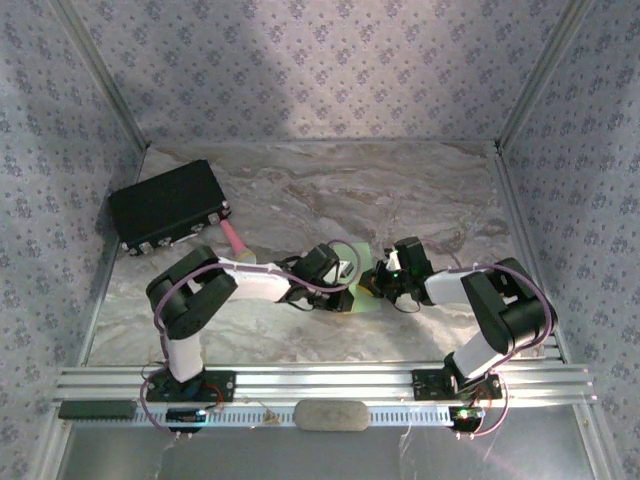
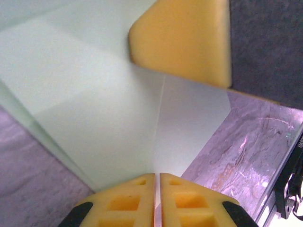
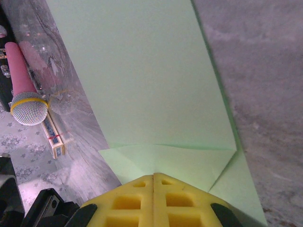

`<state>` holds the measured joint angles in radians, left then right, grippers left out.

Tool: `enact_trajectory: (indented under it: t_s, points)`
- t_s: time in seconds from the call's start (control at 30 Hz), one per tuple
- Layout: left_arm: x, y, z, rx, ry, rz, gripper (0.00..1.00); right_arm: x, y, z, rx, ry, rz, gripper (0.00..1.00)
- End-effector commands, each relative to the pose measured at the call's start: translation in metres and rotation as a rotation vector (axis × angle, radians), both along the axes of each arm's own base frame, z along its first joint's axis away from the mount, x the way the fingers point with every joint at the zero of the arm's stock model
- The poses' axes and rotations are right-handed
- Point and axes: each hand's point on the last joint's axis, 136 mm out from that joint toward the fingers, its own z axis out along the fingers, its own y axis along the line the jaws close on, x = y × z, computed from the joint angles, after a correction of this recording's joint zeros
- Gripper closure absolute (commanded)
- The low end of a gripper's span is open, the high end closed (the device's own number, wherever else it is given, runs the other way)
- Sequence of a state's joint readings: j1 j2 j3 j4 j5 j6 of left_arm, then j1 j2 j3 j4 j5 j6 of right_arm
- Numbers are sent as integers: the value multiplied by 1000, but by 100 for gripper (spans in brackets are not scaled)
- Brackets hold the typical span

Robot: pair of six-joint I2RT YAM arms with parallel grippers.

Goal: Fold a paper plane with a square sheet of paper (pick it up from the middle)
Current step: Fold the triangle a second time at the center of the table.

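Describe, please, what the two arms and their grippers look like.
The left arm and right arm have black joints, white links and looping purple cables. The left gripper and right gripper have yellow fingers with square recesses and black edging.

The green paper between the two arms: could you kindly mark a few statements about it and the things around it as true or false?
1. The right end effector is over the green paper with its jaws closed. True.
2. The green paper is a plain, unfolded square. False: it is creased, with corners folded in as flaps near the right end effector.
3. A pink microphone lies on the table beside the paper. True.
4. The black box sits on top of the paper. False: it stands apart from it, at the table's far left corner.
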<state>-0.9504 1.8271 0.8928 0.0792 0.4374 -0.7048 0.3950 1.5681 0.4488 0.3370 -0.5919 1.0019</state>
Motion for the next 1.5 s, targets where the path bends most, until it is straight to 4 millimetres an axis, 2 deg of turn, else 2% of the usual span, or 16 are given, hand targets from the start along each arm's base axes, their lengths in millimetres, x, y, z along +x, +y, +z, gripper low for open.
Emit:
enact_trajectory:
  t_s: [0.0, 0.27, 0.47, 0.57, 0.63, 0.77, 0.93, 1.07, 1.13, 1.3, 1.47]
  points:
    - [-21, 23, -10, 94, 36, -50, 89, -23, -22, -34, -116, 140, -38, 96]
    - [-26, 24, 0, 86, 23, -88, 90, -22, -20, -33, -114, 137, -33, 96]
    - [-19, 16, 31, 6, -40, -79, 92, -21, -18, -30, -108, 132, -34, 96]
    - [-10, 8, 48, -49, -73, -61, 91, -21, -18, -29, -107, 129, -34, 96]
    - [0, 3, 51, -65, -81, -34, 91, -21, -17, -29, -107, 127, -33, 96]
    - [17, -7, 41, -57, -60, -1, 90, -21, -16, -28, -106, 124, -30, 96]
    - [24, -18, 21, -38, -29, -2, 90, -20, -16, -27, -103, 121, -30, 96]
    - [18, -2, -18, 68, 0, 9, 95, -18, -13, -24, -81, 103, -21, 95]
    - [12, 8, -28, 96, 16, 32, 97, -15, -10, -17, -62, 79, -9, 95]
    - [-3, 24, -39, 117, 38, 30, 100, -7, -11, 5, -95, 7, 16, 94]
    - [-4, 26, -35, 112, 22, 4, 100, -10, 3, 18, -75, -34, 92, 92]
